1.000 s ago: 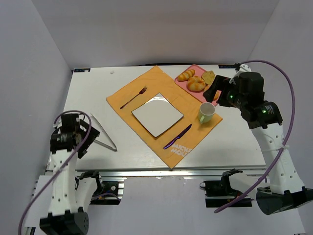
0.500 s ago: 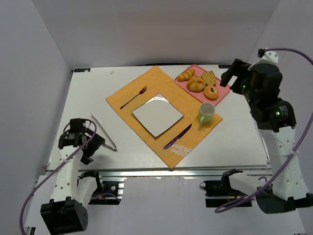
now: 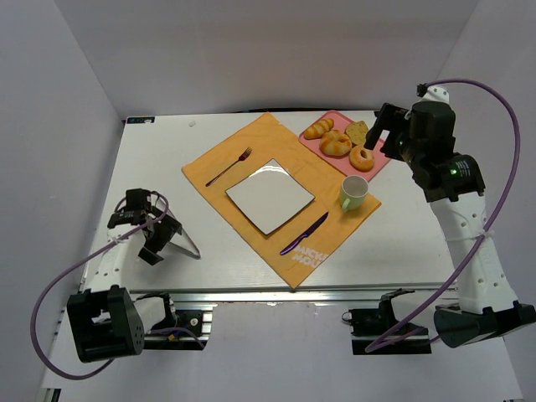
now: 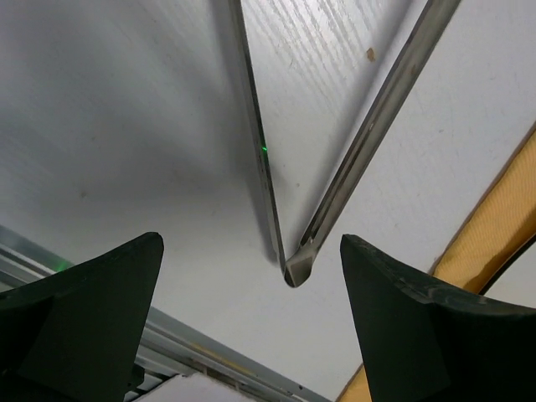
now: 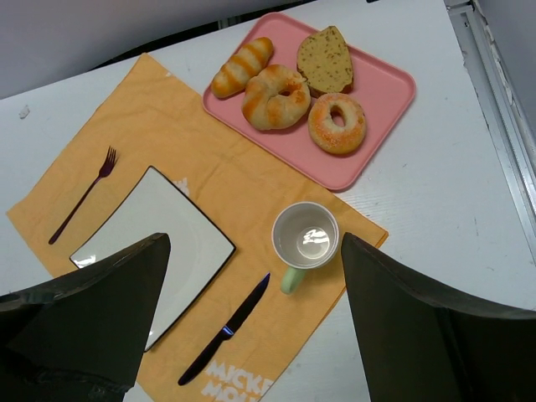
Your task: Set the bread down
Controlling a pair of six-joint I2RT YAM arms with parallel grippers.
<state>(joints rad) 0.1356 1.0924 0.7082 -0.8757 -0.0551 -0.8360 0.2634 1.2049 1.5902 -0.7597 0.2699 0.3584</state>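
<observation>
Several breads lie on a pink tray [image 3: 378,164] [image 5: 381,79] at the back right: a striped roll [image 5: 243,67], a twisted bun [image 5: 275,96] [image 3: 336,143], a brown slice [image 5: 325,59] and a bagel [image 5: 337,123] [image 3: 362,157]. A white square plate [image 3: 270,197] [image 5: 151,243] sits empty on the orange placemat. My right gripper [image 3: 375,139] [image 5: 255,239] hangs open, high above the mat beside the tray, holding nothing. My left gripper [image 3: 156,235] [image 4: 251,243] is open low over the hinge end of the metal tongs [image 3: 178,227] [image 4: 293,266], which lie on the table between its jaws.
On the orange placemat [image 3: 251,151] [image 5: 167,117] are a fork [image 3: 229,167] [image 5: 82,195], a dark knife [image 3: 304,234] [image 5: 226,329] and a green mug [image 3: 353,192] [image 5: 305,238]. The table's front rail [image 4: 126,335] runs just in front of the left gripper.
The right gripper has risen a little and now hangs beside the tray. The left gripper has moved right and down to the tongs' hinge end.
</observation>
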